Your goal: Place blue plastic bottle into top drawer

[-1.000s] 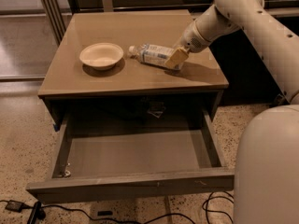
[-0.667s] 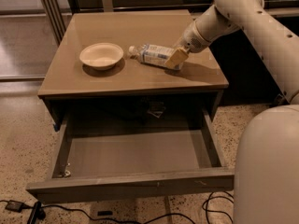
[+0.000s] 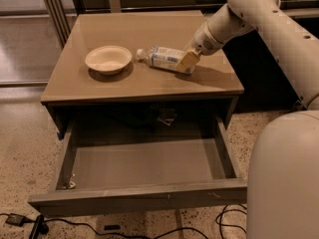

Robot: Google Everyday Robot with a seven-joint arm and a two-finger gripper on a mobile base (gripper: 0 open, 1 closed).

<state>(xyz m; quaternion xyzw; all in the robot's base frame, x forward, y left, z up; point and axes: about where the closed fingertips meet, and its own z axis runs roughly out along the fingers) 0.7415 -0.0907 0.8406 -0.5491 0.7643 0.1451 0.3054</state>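
Leaving aside the jaws, which we cannot judge, nothing has changed since the earlier frame: bottle, arm and drawer all sit where they were. We see the blue plastic bottle (image 3: 162, 57) lying on its side on the table (image 3: 149, 31), its cap end pointing toward 9 o'clock and its base toward 3 o'clock. It lies just beside the cream bowl (image 3: 108, 59), at the bowl's 3 o'clock, with a small gap between the two. The gripper (image 3: 187, 61) is down at the bottle's base end, with a tan part of it lying across the near side of the bottle. We cannot tell whether the jaws are spread around the bottle or pinching it, since the far side is hidden. The white arm (image 3: 259, 9) reaches in from 1 o'clock. Below the table top, at 6 o'clock, the top drawer (image 3: 139, 197) is pulled out wide, and the bottle is not in it. The robot's pale base (image 3: 284, 178) fills the corner at 4 o'clock, and dark cables (image 3: 30, 223) lie on the speckled floor at 7 o'clock.
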